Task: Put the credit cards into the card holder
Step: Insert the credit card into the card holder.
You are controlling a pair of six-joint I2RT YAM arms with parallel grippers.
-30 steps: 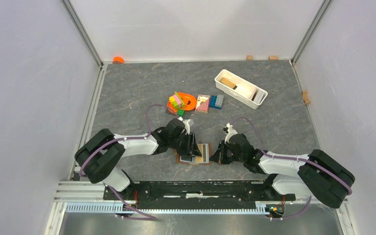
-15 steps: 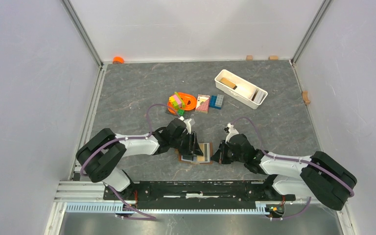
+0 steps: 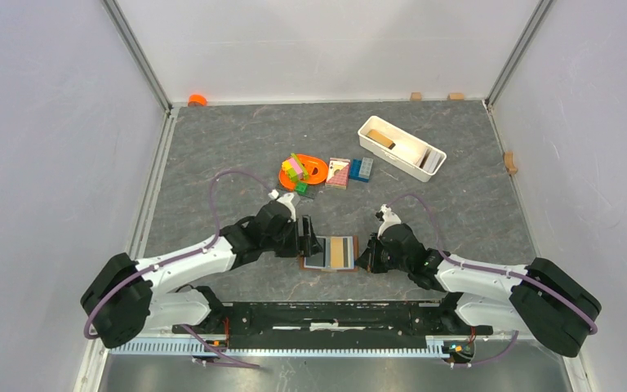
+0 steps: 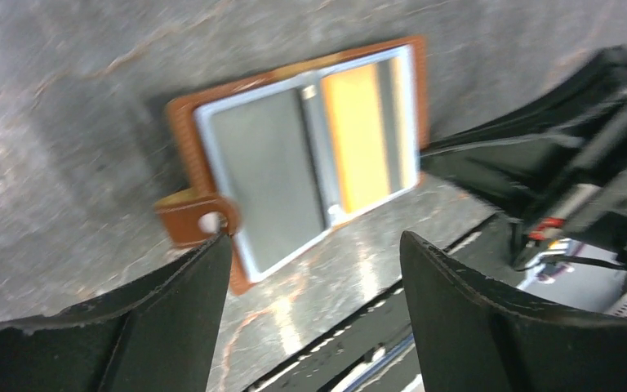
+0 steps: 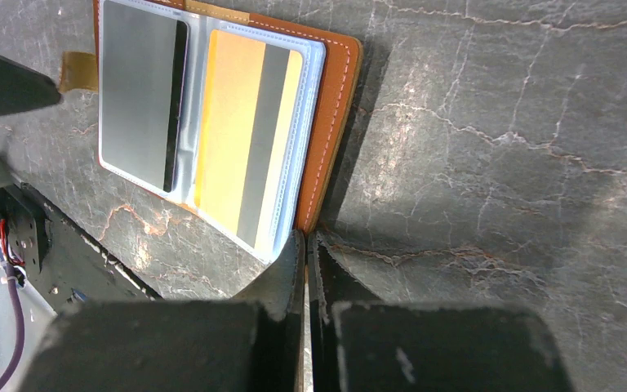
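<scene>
1 card holder (image 5: 339, 122) shows 2 credit cards (image 5: 143, 98); left hand (image 4: 317, 245) apart, right hand (image 5: 306, 245) together, perhaps touching.

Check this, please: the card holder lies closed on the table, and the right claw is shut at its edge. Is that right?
No: the card holder lies open on the table, as the right wrist view shows. The right claw is shut at its edge.

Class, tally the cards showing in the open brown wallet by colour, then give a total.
Grey card: 1
Orange card: 1
Total: 2
</scene>
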